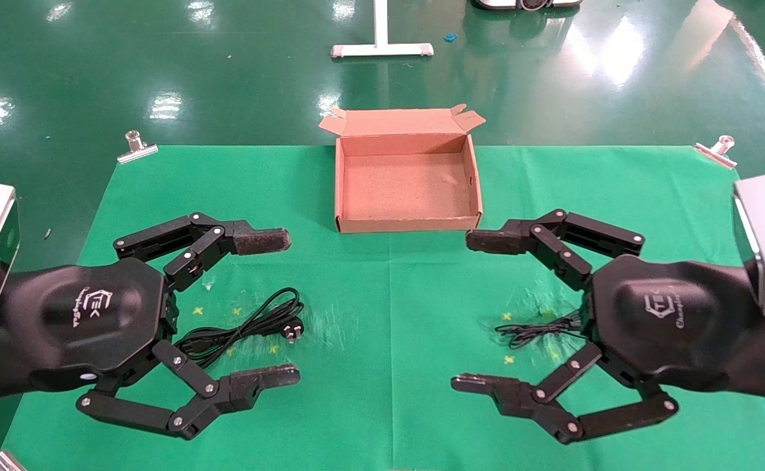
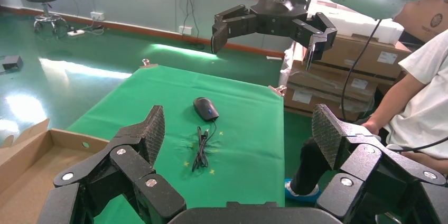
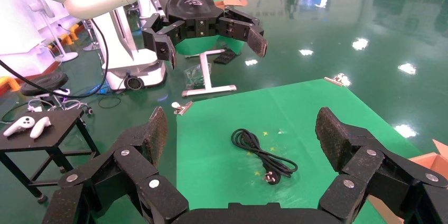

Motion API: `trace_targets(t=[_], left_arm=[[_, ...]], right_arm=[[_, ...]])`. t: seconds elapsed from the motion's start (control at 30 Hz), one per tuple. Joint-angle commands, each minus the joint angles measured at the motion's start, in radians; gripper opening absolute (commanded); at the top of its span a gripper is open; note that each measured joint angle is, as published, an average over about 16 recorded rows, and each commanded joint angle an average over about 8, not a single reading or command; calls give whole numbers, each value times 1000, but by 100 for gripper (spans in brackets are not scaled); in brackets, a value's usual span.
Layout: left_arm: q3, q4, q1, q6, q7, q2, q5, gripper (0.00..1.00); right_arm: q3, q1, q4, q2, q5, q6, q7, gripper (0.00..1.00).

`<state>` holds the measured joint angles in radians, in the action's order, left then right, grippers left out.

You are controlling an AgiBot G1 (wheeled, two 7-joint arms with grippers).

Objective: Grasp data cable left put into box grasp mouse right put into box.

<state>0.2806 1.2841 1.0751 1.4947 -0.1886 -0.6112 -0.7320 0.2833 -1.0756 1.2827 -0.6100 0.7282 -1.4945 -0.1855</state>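
The data cable (image 1: 252, 324), a thick black cord in long loops with a pronged plug, lies on the green cloth below my left gripper (image 1: 291, 307), which hovers above it, open and empty. It also shows in the right wrist view (image 3: 261, 155). The mouse (image 2: 206, 108) shows in the left wrist view with its thin cord (image 2: 201, 147). In the head view only the cord (image 1: 539, 330) shows; the mouse is hidden under my right gripper (image 1: 461, 312), which is open and empty above it. The brown cardboard box (image 1: 408, 224) stands open at the far middle, its lid flap back.
The green cloth (image 1: 382, 405) is held by metal clips at its far corners (image 1: 137, 147) (image 1: 716, 150). A white stand base (image 1: 382, 49) is on the floor beyond. A seated person (image 2: 417, 92) and stacked cartons (image 2: 359, 71) are beside the table.
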Motion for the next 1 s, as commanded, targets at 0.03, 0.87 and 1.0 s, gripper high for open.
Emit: trace_targets(t=[0.03,0.87,1.0], left_arm=[[0,0,0,0,0,0,0,100],[0,0,0,0,0,0,0,100],[0,0,0,0,0,0,0,100]], right_arm=[[0,0,0,0,0,0,0,100],[0,0,0,0,0,0,0,100],[0,0,0,0,0,0,0,100]])
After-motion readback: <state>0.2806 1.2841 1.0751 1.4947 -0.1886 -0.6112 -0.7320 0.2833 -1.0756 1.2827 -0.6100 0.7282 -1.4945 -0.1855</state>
